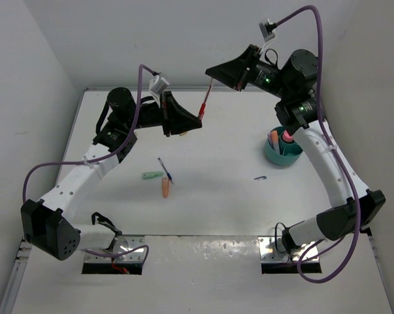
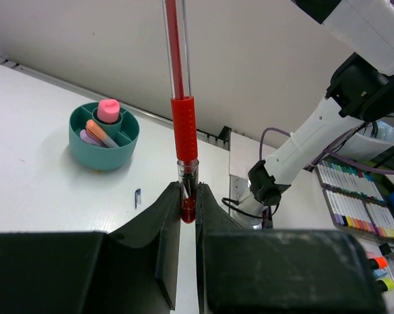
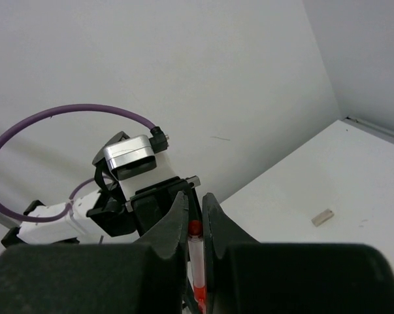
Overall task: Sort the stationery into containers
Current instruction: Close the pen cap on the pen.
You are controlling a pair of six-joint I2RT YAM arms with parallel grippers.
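A red-orange pen (image 1: 205, 101) hangs in the air between both grippers, above the back of the table. My left gripper (image 1: 195, 120) is shut on its lower end, seen close up in the left wrist view (image 2: 183, 124). My right gripper (image 1: 213, 76) is shut on its upper end (image 3: 197, 252). The teal cup (image 1: 272, 156) stands at the right and holds a pink-red marker (image 1: 287, 136) and an orange-tipped item; it also shows in the left wrist view (image 2: 98, 152). A mint-green stub (image 1: 151, 175), a dark-blue pen (image 1: 165, 169), an orange stub (image 1: 164, 188) and a tiny purple piece (image 1: 261, 177) lie on the table.
A small beige piece (image 3: 322, 217) lies on the table near the back wall. White walls close in the table at the back and on both sides. A tray of markers (image 2: 353, 203) sits off the table beyond the right arm's base.
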